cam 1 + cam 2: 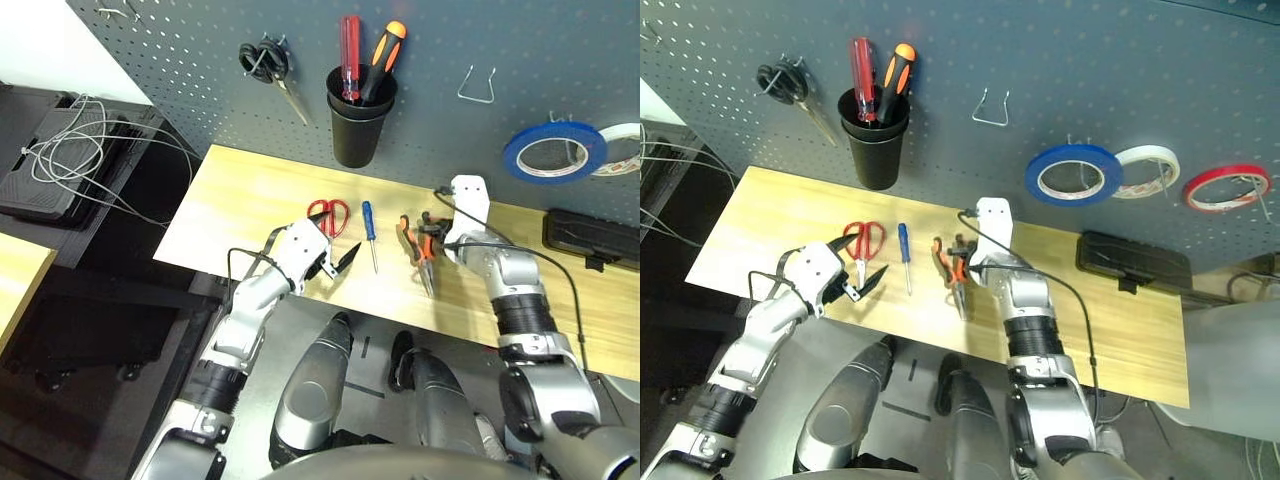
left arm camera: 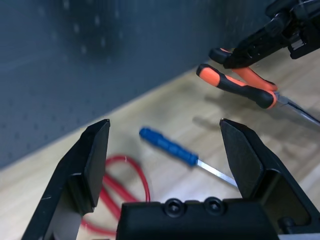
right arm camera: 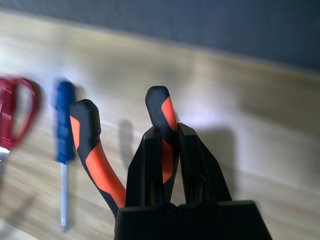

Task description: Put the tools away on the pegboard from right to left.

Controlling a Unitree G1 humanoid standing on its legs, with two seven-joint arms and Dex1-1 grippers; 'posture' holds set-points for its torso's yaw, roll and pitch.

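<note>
The dark grey pegboard [image 1: 440,120] spans the top of the frame in the left eye view. Below it, the light wooden bench [image 1: 230,180] stretches from left of centre to the right edge. At the far right on the bench, close to the panel, lies a long black case [image 1: 590,238].

The right hand [image 1: 443,236], right of centre over the bench, pinches one handle of the orange-and-black pliers [image 3: 102,167], its fingers closed around it; the handles are apart and the jaws point toward the bottom of the frame. The left hand [image 1: 335,258], near the centre, has its fingers spread wide with nothing between the tips, over the lower part of the red-handled scissors [image 1: 328,213].

The black cup [image 1: 357,130], at upper centre, holds a red-handled tool [image 1: 350,55] and an orange-and-black-handled tool [image 1: 384,58]. The blue tape ring [image 1: 554,177] hangs at upper right, with the white tape roll [image 1: 1147,152] just beside it and the red tape roll [image 1: 1247,172] farther right. Black-handled scissors [image 1: 265,62] hang at upper left. The blue-handled screwdriver [image 1: 369,222] lies between the red-handled scissors and the pliers. An empty wire hook [image 1: 477,97] juts from the panel at upper right.
</note>
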